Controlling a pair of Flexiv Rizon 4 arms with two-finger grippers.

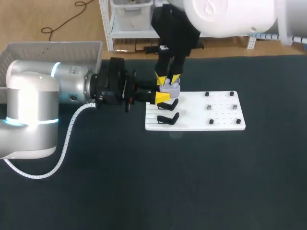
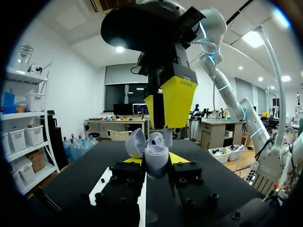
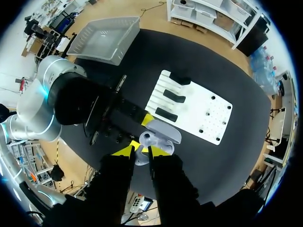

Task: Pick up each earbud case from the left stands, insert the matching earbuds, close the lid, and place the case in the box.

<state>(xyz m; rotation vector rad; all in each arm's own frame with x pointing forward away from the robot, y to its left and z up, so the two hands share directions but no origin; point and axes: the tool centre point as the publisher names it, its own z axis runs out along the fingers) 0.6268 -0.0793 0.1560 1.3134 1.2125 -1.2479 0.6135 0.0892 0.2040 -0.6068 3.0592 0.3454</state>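
Dark table (image 1: 144, 191); left arm (image 1: 33, 110) comes in level from the side, right arm (image 1: 230, 14) drops from above. Box (image 1: 29, 50) sits well off behind the left arm. White board (image 1: 220, 117) centre, black stands (image 1: 168, 119) on its near-left edge. Left gripper (image 1: 163, 97) clamped on the earbud case (image 1: 171, 88) from both sides, holding it high over the table, lid (image 2: 135, 142) hinged open and tipped away. Right gripper (image 1: 168, 78) narrow, fingers pointing straight down, pinching what looks like an earbud (image 2: 157, 139). Key relation: case lies directly beneath the right gripper, cavity facing up, so the insertion axis is vertical; the right arm is the nearer, acting arm.
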